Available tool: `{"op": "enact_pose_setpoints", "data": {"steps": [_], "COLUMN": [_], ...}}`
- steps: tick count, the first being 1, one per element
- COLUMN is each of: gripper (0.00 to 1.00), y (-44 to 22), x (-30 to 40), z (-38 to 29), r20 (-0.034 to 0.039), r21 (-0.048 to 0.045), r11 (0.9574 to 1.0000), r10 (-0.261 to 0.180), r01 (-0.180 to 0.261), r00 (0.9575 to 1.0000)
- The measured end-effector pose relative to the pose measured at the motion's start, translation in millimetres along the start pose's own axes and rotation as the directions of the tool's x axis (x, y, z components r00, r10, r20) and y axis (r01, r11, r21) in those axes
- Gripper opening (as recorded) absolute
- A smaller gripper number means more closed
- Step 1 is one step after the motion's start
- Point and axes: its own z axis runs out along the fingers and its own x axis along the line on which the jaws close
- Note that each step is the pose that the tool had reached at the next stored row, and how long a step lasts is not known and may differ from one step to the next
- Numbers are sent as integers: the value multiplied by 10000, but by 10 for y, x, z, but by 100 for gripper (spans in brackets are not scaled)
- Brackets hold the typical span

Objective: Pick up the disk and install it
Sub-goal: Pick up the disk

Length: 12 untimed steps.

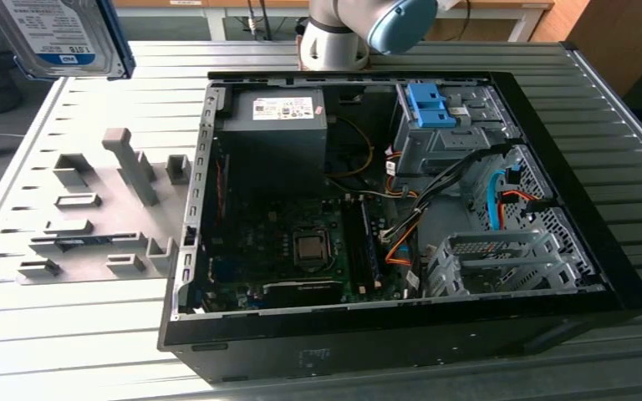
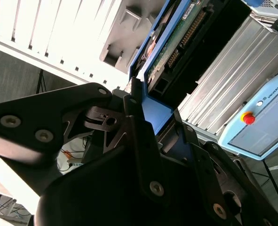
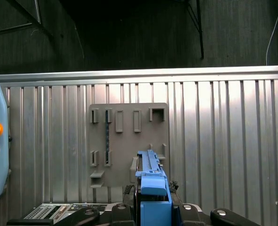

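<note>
tool (image 2: 155, 117): closed tight on the disk (image 2: 176, 37), gripping its blue edge.
disk: held up in the air, off the table (image 1: 622, 142).
place: well apart from the open computer case (image 1: 410, 347), toward the exterior view's left of it.

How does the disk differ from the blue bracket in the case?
The disk is a labelled silver drive in blue rails; the bracket is bare blue plastic. The disk is aloft in the gripper; the bracket sits in the case. Both carry blue plastic.
</note>
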Motion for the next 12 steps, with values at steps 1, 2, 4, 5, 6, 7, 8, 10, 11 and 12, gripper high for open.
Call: {"op": "enact_pose_setpoints", "data": {"steps": [1,2,4,5,6,7,8,10,11,12], "gripper": [36,36,36,36,36,36,36,36,36,36], "y": [-3,-7,-12,-14,-17,-19,-22,-38,-55,-81], "x": [0,0,0,0,0,0,0,1,1,1], "z": [0,-1,0,0,0,0,0,0,0,0], "r20": [0,0,0,0,0,0,0,0,0,0], "r21": [0,-1,0,0,0,0,1,0,-1,0], "r11": [10000,10000,10000,10000,10000,10000,10000,10000,10000,10000], "r10": [0,0,1,1,1,0,0,-1,0,1], "r01": [0,0,-1,-1,-1,0,0,1,0,-1], "r00": [10000,10000,10000,10000,10000,10000,10000,10000,10000,10000]}}
